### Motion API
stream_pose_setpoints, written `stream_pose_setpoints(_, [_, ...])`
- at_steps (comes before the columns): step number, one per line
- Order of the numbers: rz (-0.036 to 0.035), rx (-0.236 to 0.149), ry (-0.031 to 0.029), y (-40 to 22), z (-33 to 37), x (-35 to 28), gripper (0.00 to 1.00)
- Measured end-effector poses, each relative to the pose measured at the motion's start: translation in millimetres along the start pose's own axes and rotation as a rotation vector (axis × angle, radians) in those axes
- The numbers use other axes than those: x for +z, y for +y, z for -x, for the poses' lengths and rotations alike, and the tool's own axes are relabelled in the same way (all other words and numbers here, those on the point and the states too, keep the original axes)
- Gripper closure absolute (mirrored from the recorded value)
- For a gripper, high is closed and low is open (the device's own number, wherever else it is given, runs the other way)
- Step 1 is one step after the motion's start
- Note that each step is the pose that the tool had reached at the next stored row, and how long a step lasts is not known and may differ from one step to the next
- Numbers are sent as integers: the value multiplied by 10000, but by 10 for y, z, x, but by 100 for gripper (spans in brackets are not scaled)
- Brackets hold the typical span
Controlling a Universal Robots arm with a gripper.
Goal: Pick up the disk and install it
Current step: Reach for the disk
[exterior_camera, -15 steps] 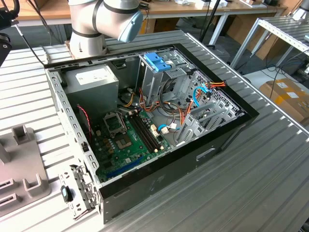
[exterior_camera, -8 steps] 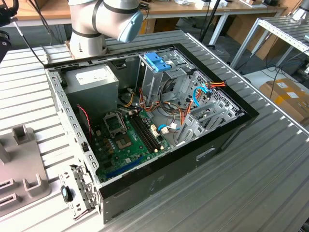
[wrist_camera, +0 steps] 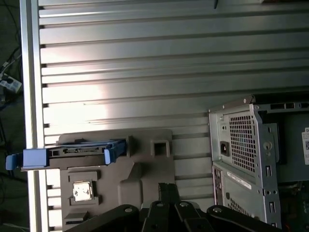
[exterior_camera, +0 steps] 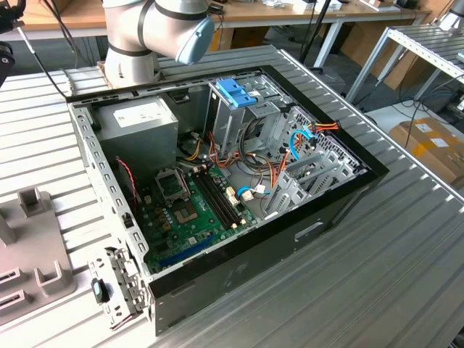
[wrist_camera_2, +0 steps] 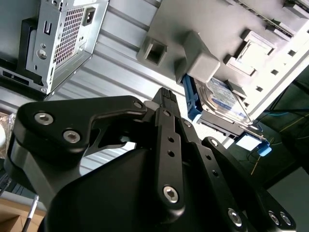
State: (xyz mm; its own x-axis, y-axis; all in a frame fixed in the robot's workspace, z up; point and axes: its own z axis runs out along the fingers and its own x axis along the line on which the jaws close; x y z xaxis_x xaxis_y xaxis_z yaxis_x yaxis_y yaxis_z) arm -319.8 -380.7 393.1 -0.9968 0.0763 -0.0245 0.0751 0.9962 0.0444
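The disk (wrist_camera_2: 224,99) is a silver drive with a white-and-blue label in a light-blue carrier. It rests in a grey moulded fixture (wrist_camera_2: 203,63) on the ribbed metal table. In the first wrist view the disk (wrist_camera: 77,152) shows edge-on on the fixture (wrist_camera: 140,164), blue tabs at both ends. My gripper (wrist_camera: 167,191) hovers above the fixture, off to one side of the disk and apart from it. Its fingertips stand together, shut, with nothing between them. In the second wrist view the black gripper (wrist_camera_2: 166,96) points at the fixture beside the disk.
The open computer case (exterior_camera: 341,210) lies on the table, with a motherboard (exterior_camera: 192,210), a grey power supply (exterior_camera: 138,119) and a tall metal cage topped by a blue bracket (exterior_camera: 235,93). The case's rear panel (wrist_camera: 246,154) stands close beside the fixture. The arm's base (exterior_camera: 138,36) rises behind the case.
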Motion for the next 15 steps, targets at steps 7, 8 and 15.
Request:
stream_pose_setpoints(7, [-1, -1, 0, 53, -4, 3, 89])
stream_pose_setpoints(8, [0, -1, 0, 60, -5, 3, 89])
stream_pose_setpoints(15, [-1, 0, 1, 77, -6, 4, 89])
